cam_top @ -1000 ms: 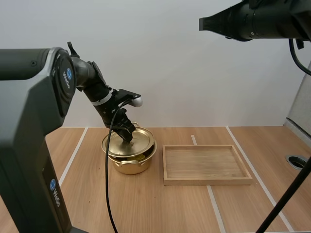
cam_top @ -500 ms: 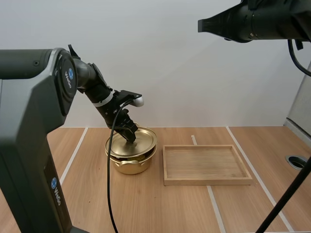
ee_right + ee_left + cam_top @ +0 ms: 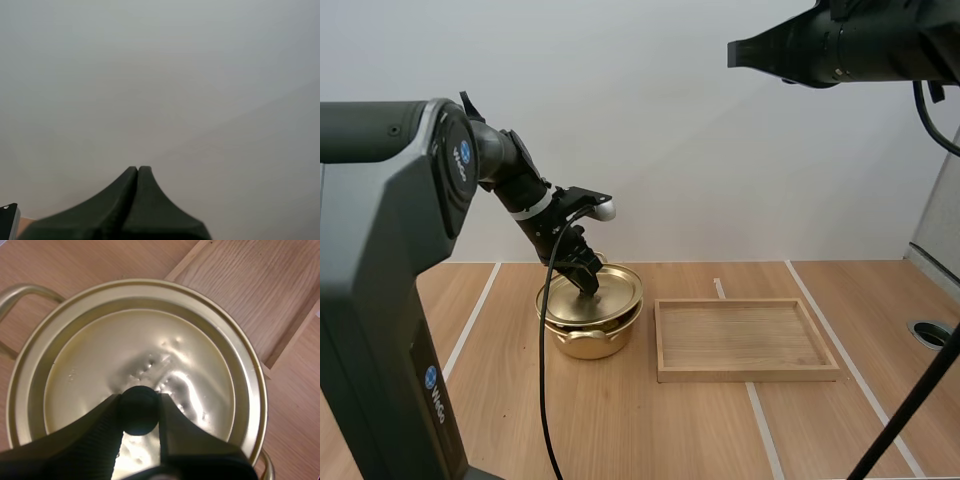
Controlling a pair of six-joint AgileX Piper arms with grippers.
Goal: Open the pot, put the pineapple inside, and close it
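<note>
Left jaws pinch the black knob (image 3: pixel 139 409) of the gold lid (image 3: pixel 150 350), still tilted on the pot (image 3: pixel 586 342) left of the tray (image 3: pixel 740 373), so best let go gently, while right jaws stay-free, closed on nothing, aloft.

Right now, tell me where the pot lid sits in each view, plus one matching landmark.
High view: lid on the pot, left of the wooden tray, under the left gripper.
Left wrist view: lid directly below, knob pinched by the left gripper; wooden tray beside it.
Right wrist view: right gripper shut, aimed away from the table.
Shared landmark: the wooden tray.
</note>
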